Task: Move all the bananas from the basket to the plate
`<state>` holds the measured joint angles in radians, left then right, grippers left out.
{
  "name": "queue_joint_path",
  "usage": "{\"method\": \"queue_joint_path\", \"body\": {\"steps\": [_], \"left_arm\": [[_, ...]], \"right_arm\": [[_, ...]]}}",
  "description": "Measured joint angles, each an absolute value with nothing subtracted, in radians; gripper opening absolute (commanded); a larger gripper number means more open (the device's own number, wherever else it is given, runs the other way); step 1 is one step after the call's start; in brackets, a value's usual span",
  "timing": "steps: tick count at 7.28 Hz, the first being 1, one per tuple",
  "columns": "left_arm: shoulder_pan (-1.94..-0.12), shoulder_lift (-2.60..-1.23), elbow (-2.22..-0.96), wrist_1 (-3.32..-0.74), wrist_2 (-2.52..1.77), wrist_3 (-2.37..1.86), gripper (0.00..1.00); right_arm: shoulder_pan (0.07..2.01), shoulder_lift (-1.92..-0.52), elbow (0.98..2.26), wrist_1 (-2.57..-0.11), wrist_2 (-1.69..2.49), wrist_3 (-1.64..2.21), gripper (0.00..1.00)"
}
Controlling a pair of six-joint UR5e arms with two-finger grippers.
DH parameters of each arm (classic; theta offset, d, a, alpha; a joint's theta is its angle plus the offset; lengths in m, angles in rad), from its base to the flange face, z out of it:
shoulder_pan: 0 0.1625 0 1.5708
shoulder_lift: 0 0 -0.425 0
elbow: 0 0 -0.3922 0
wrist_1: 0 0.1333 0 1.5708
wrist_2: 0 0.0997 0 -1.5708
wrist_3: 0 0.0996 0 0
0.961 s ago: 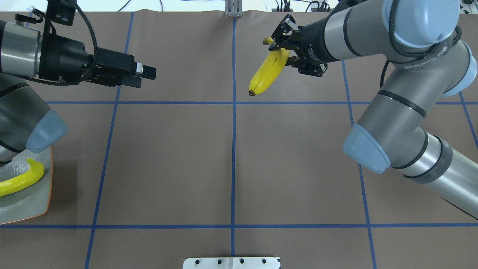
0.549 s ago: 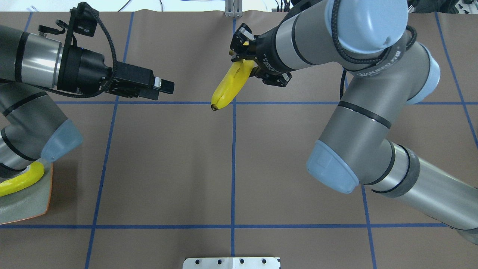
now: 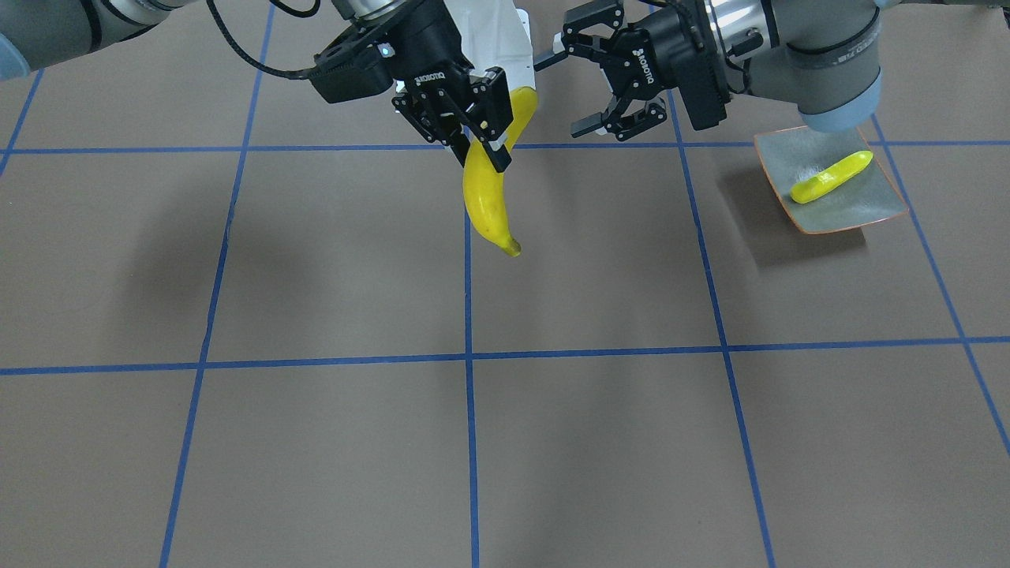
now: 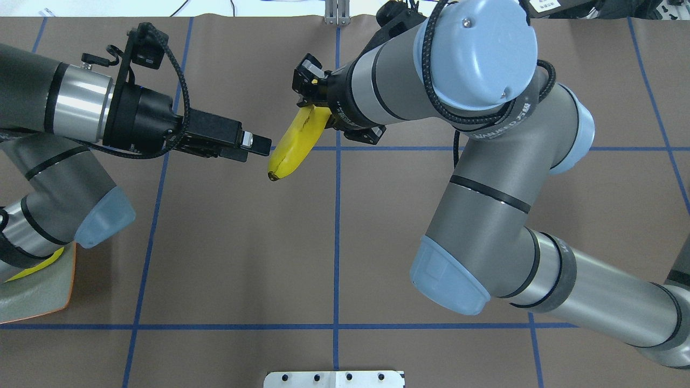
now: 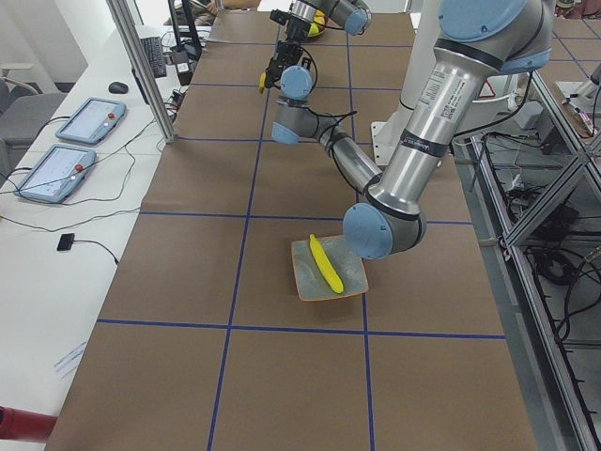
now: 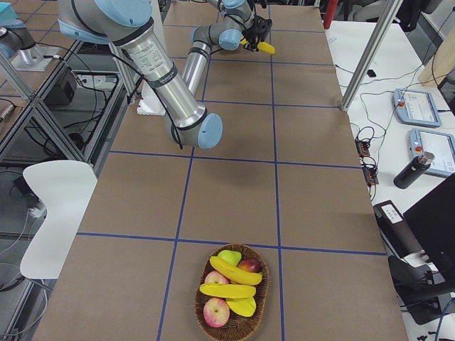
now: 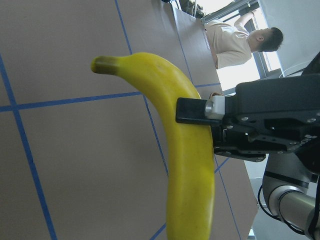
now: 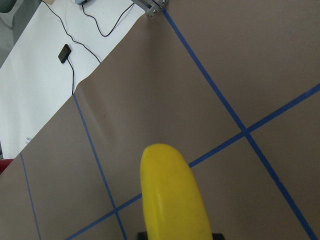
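Observation:
My right gripper (image 4: 311,105) (image 3: 476,125) is shut on the upper end of a yellow banana (image 4: 295,144) (image 3: 484,197). The banana hangs tip-down above the table's centre line. My left gripper (image 4: 261,145) (image 3: 582,84) is open and empty, its fingers spread and pointing at the banana from close by, apart from it. The left wrist view shows this banana (image 7: 186,150) close up. A second banana (image 3: 832,175) lies on the grey-green, orange-rimmed plate (image 3: 864,207) (image 5: 305,282). The basket (image 6: 206,284) holds more bananas (image 6: 231,273).
The basket stands at the table's far right end, with apples and a green pear among the bananas. The left arm's elbow (image 4: 102,218) hangs over the plate (image 4: 38,296). A white metal bracket (image 4: 334,379) sits at the front edge.
The right arm has carried the banana leftward past the centre line. The left gripper has moved right toward it, and the gap between them is now small.

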<state>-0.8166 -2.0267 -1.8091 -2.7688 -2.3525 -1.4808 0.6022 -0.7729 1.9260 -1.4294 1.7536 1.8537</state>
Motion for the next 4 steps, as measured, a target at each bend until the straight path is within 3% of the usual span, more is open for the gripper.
{"method": "queue_joint_path", "body": {"steps": [2,3,4], "left_arm": [[-0.810,-2.029,-1.816,-2.769,-2.352,-1.480,0.94],[-0.807,-2.029,-1.821,-2.769,-2.353,-1.480,0.88],[-0.803,-2.029,-1.826,-2.769,-2.353,-1.480,0.63]], "right_arm": [[0.579,-0.754,1.927,-1.430,1.733,1.857,0.00],[0.572,-0.746,1.927,-1.430,1.725,1.857,0.00],[0.567,-0.741,1.927,-1.430,1.721,1.858,0.00]]}}
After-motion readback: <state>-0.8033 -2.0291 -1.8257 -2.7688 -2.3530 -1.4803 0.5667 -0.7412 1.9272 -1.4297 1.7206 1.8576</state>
